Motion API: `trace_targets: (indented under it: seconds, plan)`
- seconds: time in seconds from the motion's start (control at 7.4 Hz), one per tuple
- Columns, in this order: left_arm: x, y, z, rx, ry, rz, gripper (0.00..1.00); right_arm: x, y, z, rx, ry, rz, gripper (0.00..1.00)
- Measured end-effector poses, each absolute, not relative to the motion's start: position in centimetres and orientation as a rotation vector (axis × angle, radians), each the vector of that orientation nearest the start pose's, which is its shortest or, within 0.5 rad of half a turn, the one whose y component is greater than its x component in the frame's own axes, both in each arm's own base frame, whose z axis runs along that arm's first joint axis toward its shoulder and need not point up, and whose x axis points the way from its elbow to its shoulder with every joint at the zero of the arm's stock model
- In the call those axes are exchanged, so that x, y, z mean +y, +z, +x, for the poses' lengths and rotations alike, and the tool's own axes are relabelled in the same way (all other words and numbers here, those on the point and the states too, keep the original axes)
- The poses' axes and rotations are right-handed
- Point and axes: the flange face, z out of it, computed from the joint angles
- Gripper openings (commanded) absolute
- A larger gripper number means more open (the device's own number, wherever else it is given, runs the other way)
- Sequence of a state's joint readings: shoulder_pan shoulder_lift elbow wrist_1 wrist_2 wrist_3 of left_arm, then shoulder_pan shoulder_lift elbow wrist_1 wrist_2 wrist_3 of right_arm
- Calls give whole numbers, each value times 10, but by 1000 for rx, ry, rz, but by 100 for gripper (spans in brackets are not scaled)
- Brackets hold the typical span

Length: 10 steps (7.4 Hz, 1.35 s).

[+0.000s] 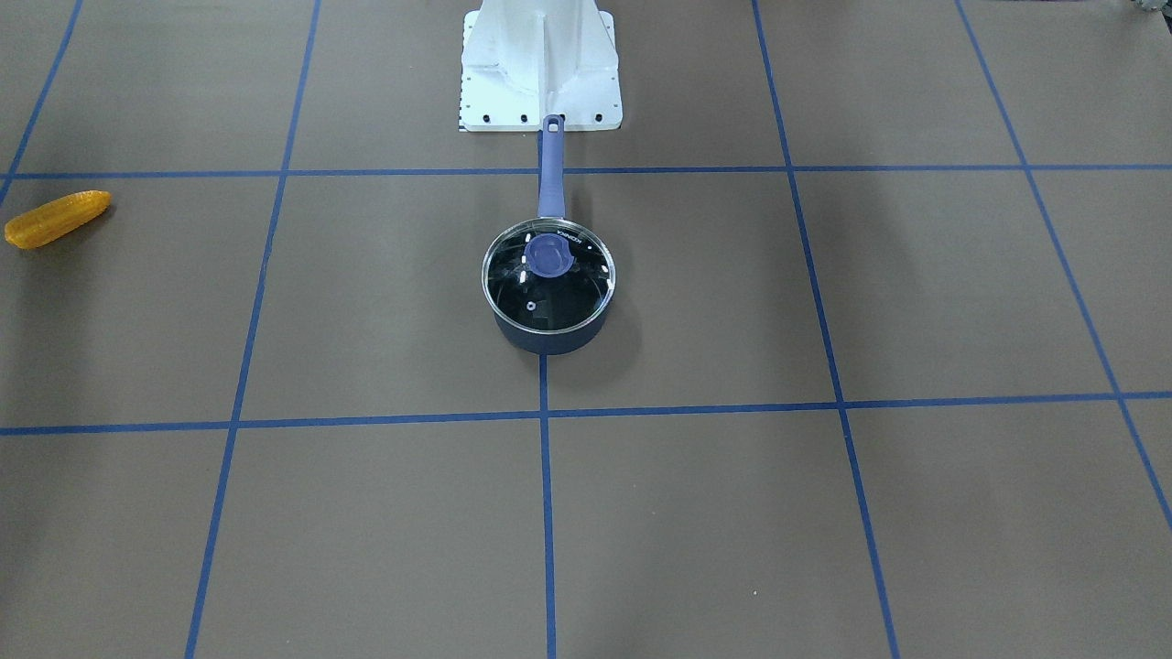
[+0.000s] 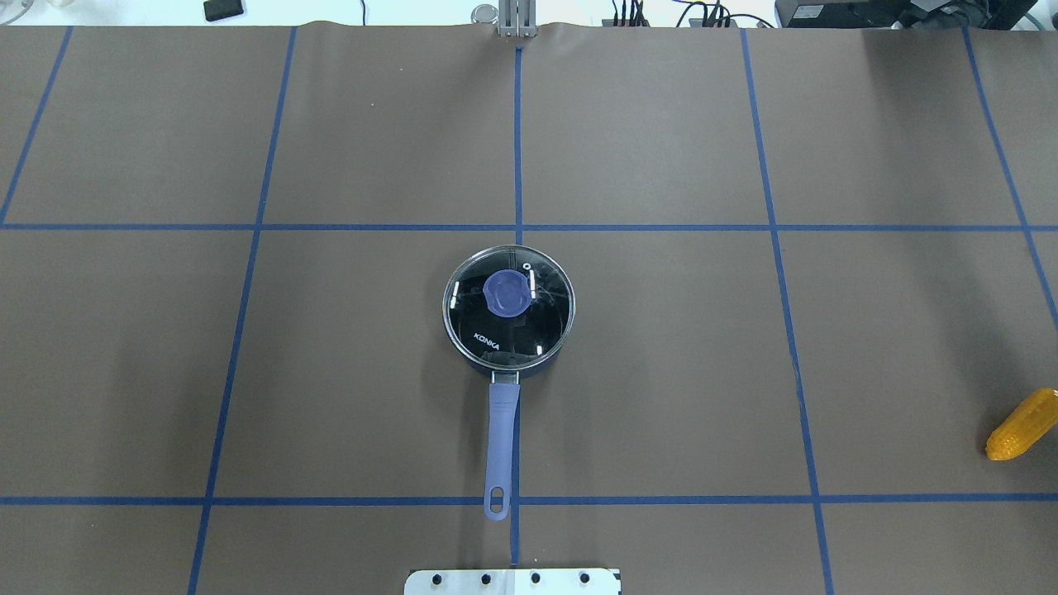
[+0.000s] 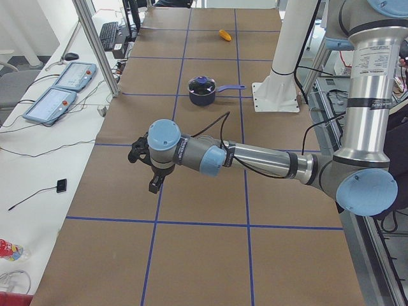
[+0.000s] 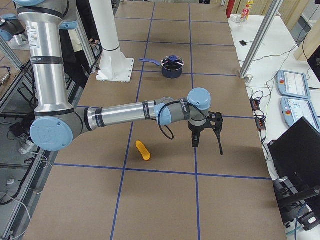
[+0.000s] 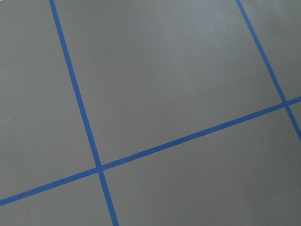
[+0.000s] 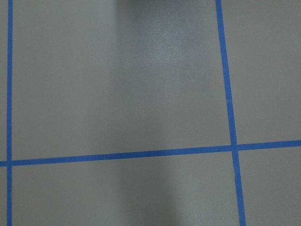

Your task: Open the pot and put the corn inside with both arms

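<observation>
Pot (image 1: 549, 337) stands at the middle of the desk (image 1: 824, 503) with the glass lid (image 1: 560, 295) on it and its handle toward the robot base (image 1: 540, 64); the corn (image 1: 57, 219) lies well apart, on the robot's right side. Left fingers (image 3: 153, 183) and right fingers (image 4: 195, 140) hang above the desk, both wide open.

The saucepan (image 2: 508, 330) stands at the middle of the surface (image 2: 661, 372) with its glass lid (image 2: 508, 306) seated, closing the way in from above. Its handle (image 2: 502, 438) runs toward the robot base (image 2: 512, 581), the tip just short of it. The corn cob (image 2: 1023, 426) lies well off on the robot's right, with bare surface all round it. The 2 tools, left tool (image 3: 137, 154) and right tool (image 4: 215, 121), hang over bare surface, well apart from the saucepan.
</observation>
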<state>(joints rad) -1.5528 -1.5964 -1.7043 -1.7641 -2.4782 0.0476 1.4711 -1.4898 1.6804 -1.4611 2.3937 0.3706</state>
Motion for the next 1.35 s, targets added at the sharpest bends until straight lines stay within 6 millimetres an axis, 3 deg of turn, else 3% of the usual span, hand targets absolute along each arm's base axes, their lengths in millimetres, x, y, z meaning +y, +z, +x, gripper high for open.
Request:
trace_targets:
  seconds: [0.41,0.81,1.08,1.35]
  plan:
    - [-514,547,-46,893,221,344,98,-538,547,6,-865,130,82,100]
    - [-521,537,-45,898,197,344,98,-521,576,4,-847,143,32,100]
    - [-543,497,-26,924,136,337,98,-501,584,-11,-844,166,-8,100]
    - [-564,425,28,978,63,303,98,-475,579,-34,-857,230,-43,100]
